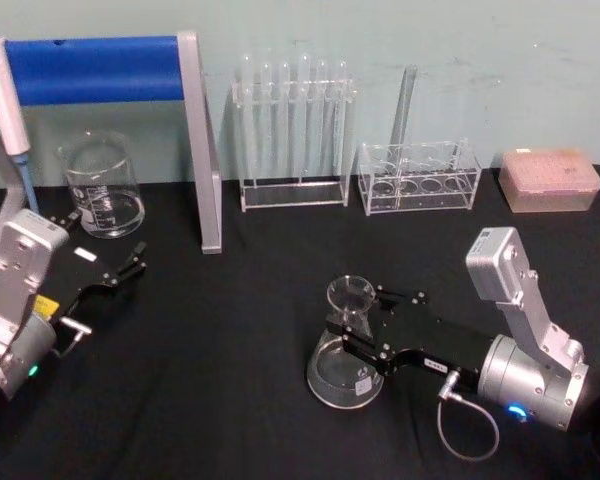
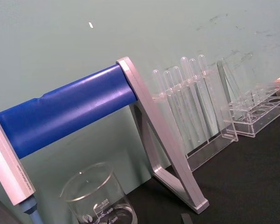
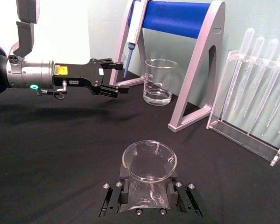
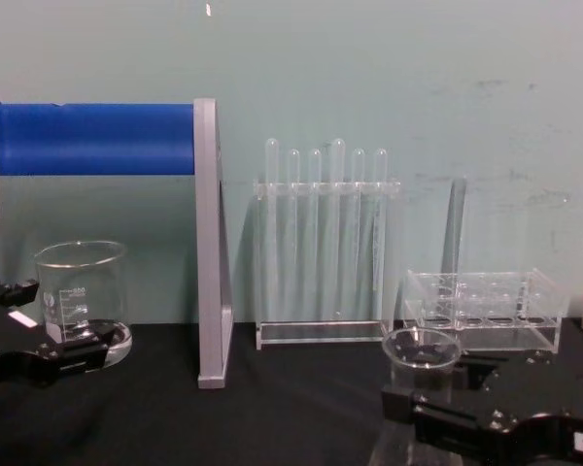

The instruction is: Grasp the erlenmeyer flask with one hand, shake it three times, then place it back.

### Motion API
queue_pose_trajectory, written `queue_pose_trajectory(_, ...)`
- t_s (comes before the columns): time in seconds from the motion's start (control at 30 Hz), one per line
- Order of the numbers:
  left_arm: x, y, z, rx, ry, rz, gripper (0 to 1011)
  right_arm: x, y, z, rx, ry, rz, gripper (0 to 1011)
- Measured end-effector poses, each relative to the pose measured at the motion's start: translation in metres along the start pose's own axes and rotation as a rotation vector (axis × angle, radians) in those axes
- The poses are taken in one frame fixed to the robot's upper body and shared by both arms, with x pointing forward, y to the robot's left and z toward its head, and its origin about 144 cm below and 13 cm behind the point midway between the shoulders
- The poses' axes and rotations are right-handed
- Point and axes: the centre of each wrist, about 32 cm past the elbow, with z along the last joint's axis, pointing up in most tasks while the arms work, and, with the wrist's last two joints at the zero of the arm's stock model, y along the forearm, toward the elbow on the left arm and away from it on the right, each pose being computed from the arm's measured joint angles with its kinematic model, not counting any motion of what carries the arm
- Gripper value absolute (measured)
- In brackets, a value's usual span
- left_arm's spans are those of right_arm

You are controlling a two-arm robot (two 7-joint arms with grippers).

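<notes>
Glass erlenmeyer flask neck clamped in my right gripper; next: lift, shake x3. Left gripper parked, jaws apart.

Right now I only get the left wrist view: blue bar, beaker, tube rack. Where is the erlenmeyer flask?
Observer: The erlenmeyer flask stands on the black table, on the robot's right side.
Operator: Is anything holding it?
Observer: The right gripper has its fingers against the neck on both sides.
Operator: And the left gripper?
Observer: The left gripper is open beside the beaker, holding nothing.
</notes>
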Motion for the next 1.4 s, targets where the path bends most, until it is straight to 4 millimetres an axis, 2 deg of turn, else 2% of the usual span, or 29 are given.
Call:
queue_pose_trajectory(0.6,0.0,0.0,0.0,0.0,0.0,0.0,1001,-0.0001,-0.0001,-0.0001,-0.001,0.0,-0.001,449)
queue_pose_trajectory(0.73,0.0,0.0,0.0,0.0,0.0,0.0,1001,-0.0002,-0.0001,-0.0004,-0.006,0.001,0.0,552)
queue_pose_trajectory(0.77,0.0,0.0,0.0,0.0,0.0,0.0,1001,-0.0002,-0.0001,-0.0004,-0.006,0.001,0.0,552)
queue_pose_trajectory(0.87,0.0,0.0,0.0,0.0,0.0,0.0,1001,-0.0002,-0.0001,-0.0004,-0.006,0.001,0.0,686)
queue_pose_trajectory(0.97,0.0,0.0,0.0,0.0,0.0,0.0,1001,-0.0002,-0.0001,-0.0004,-0.005,0.001,0.0,754)
queue_pose_trajectory(1.03,0.0,0.0,0.0,0.0,0.0,0.0,1001,-0.0002,-0.0001,-0.0004,-0.005,0.001,0.0,847)
queue_pose_trajectory(1.1,0.0,0.0,0.0,0.0,0.0,0.0,1001,-0.0001,-0.0001,-0.0003,-0.005,0.0,0.0,874)
queue_pose_trajectory(1.13,0.0,0.0,0.0,0.0,0.0,0.0,1001,-0.0001,-0.0001,-0.0003,-0.004,0.0,0.0,929)
queue_pose_trajectory(1.27,0.0,0.0,0.0,0.0,0.0,0.0,1001,-0.0001,-0.0001,-0.0002,-0.004,0.0,0.0,1002)
queue_pose_trajectory(1.4,0.0,0.0,0.0,0.0,0.0,0.0,1001,-0.0001,-0.0001,-0.0002,-0.004,0.0,0.0,1002)
